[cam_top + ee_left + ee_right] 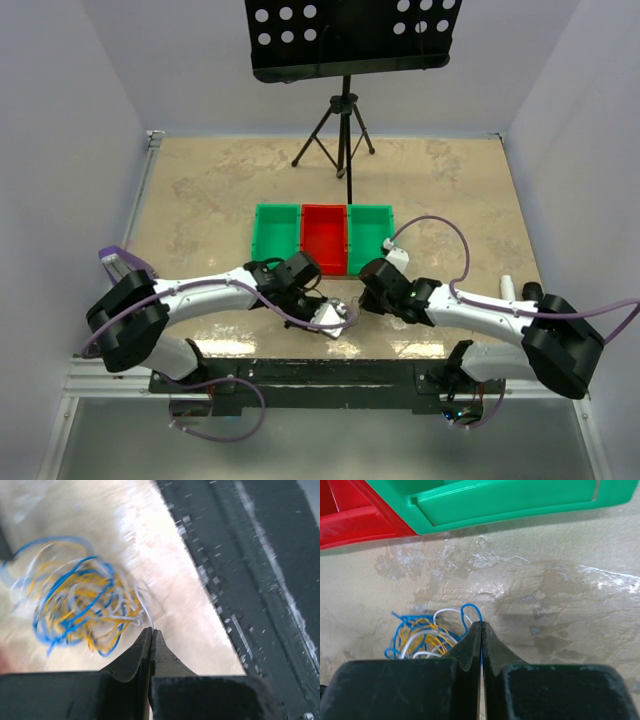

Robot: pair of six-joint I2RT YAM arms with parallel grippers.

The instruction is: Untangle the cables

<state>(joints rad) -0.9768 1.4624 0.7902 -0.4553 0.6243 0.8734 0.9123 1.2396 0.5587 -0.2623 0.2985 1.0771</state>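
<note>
Low by front edge of table (pixel 200 200) | left hand (pixel 151 630) closed at cables (pixel 75 600) | right hand (pixel 481 625) pinching blue strand (pixel 470 611)

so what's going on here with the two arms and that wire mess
Two robot arms are working on a tangle of thin blue, white and yellow cables lying on the table, just in front of a row of green and red bins. The right claw is shut on a blue strand at the tangle's edge. The left claw is shut too, apparently pinching a white strand. Nothing is separated yet.
</note>
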